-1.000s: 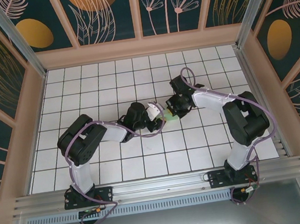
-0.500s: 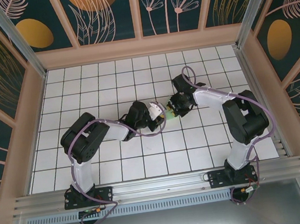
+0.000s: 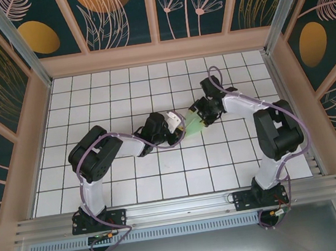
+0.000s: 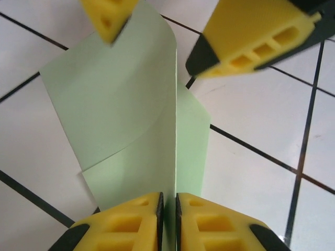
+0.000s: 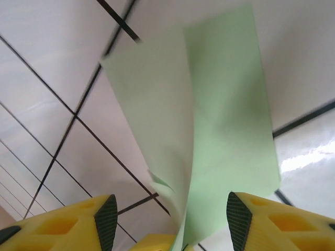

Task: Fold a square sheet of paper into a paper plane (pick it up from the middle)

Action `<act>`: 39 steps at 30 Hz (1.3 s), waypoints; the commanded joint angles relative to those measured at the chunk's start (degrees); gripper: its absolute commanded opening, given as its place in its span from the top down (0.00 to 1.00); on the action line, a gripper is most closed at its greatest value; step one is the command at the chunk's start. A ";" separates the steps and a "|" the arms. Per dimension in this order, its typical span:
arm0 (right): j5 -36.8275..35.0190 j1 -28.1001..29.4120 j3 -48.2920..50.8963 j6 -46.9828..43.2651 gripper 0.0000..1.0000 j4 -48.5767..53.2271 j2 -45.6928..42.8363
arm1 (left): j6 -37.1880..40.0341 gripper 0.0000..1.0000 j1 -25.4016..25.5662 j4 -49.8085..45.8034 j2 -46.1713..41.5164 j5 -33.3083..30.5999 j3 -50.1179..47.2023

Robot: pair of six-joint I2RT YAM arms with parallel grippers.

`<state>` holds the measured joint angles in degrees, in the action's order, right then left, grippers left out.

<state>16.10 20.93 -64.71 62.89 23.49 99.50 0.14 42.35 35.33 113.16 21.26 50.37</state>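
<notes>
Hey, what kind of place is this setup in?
Probably a robot lab test cell: a white gridded table boxed in by leaf-patterned wall panels, with a left arm and a right arm bolted to an aluminium rail at its near edge.

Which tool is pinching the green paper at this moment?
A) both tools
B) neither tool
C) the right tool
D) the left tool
D: the left tool has its fingers shut on the edge of the folded green paper, while the right tool stands open, its fingers apart on either side of the sheet.
</notes>
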 commanded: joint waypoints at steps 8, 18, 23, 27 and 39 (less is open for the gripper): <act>2.53 -1.81 12.49 -22.22 0.38 -18.84 -13.11 | -20.12 0.83 0.17 -4.21 0.76 3.09 3.42; 7.87 -2.62 22.28 -22.23 0.43 -30.01 -14.61 | -32.33 0.84 -0.59 -9.81 2.41 5.45 7.95; 8.90 -3.96 24.69 -21.87 0.44 -32.90 -14.84 | -37.97 0.84 -1.32 -9.51 2.47 7.04 8.17; 10.30 -4.24 24.44 -21.78 0.44 -33.69 -11.98 | -41.48 0.83 -1.30 -8.68 2.81 7.49 8.34; 14.69 -4.94 20.33 -26.18 0.46 -33.85 -4.76 | -49.53 0.81 -2.45 -6.06 4.56 12.90 8.72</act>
<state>28.34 16.75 -42.78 39.24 -8.71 93.62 -46.81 40.21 27.24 116.38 31.51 57.71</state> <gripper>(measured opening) 0.539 0.193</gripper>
